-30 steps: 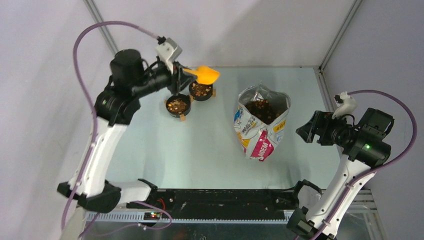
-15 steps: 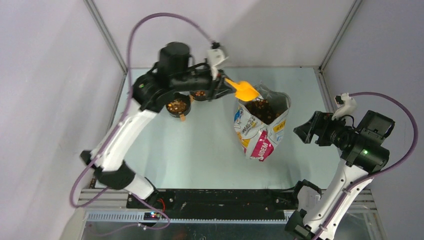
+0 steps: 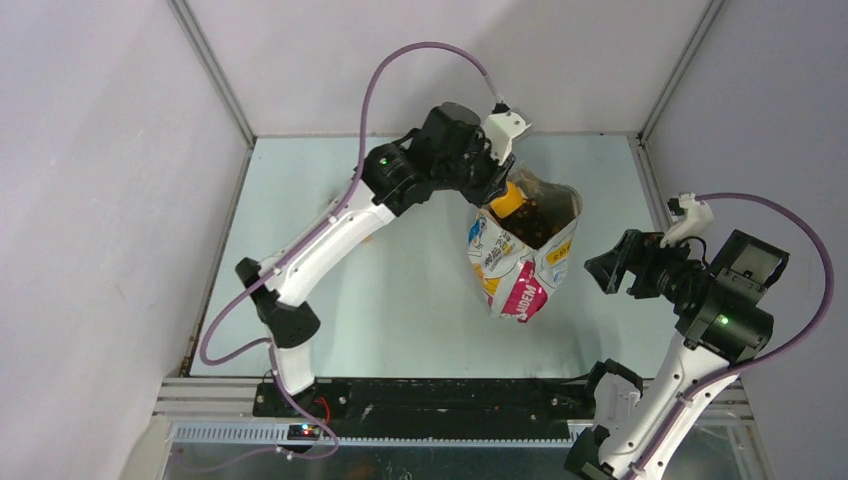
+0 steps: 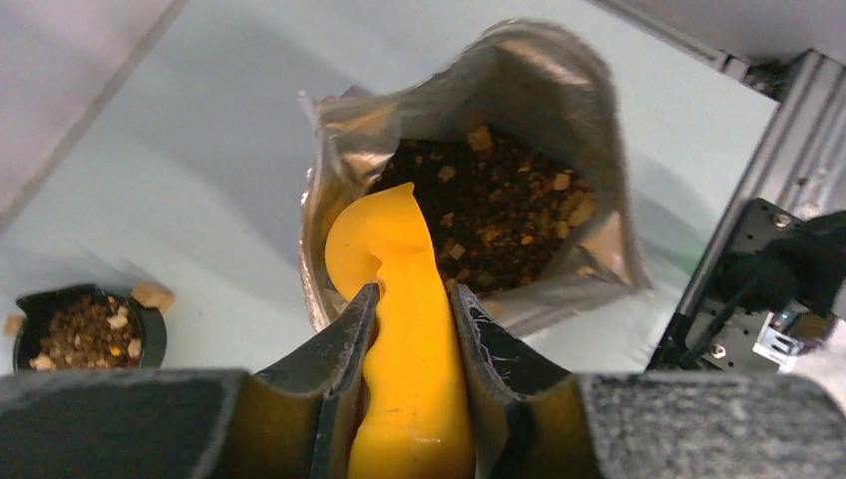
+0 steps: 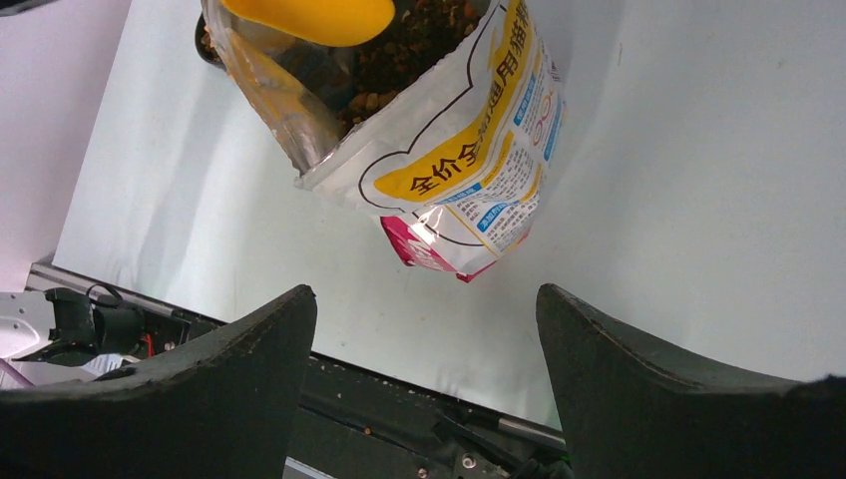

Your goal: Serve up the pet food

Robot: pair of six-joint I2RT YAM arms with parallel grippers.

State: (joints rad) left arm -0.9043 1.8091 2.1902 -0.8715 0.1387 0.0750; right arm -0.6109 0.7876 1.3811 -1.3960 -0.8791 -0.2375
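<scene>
The pet food (image 3: 537,224) is a dark brown heap of kibble inside an open printed bag (image 3: 520,268) standing mid-table. My left gripper (image 3: 497,186) is shut on the handle of an orange scoop (image 3: 506,201). In the left wrist view the scoop (image 4: 397,249) points into the bag's mouth, its bowl over the near rim beside the kibble (image 4: 499,205), and my left gripper (image 4: 411,291) clamps its handle. My right gripper (image 3: 606,270) hovers open to the right of the bag, holding nothing. The right wrist view shows the bag (image 5: 469,170) and scoop (image 5: 309,18) beyond my right gripper (image 5: 424,291).
A black bowl (image 4: 85,329) holding kibble sits on the table left of the bag; in the top view my left arm covers it. The black rail (image 3: 430,395) runs along the table's near edge. Walls close in the table at the back and both sides.
My left arm has swung right from the bowls to the bag, carrying the scoop, whose tip now sits in the bag's mouth. My right gripper has barely moved.
</scene>
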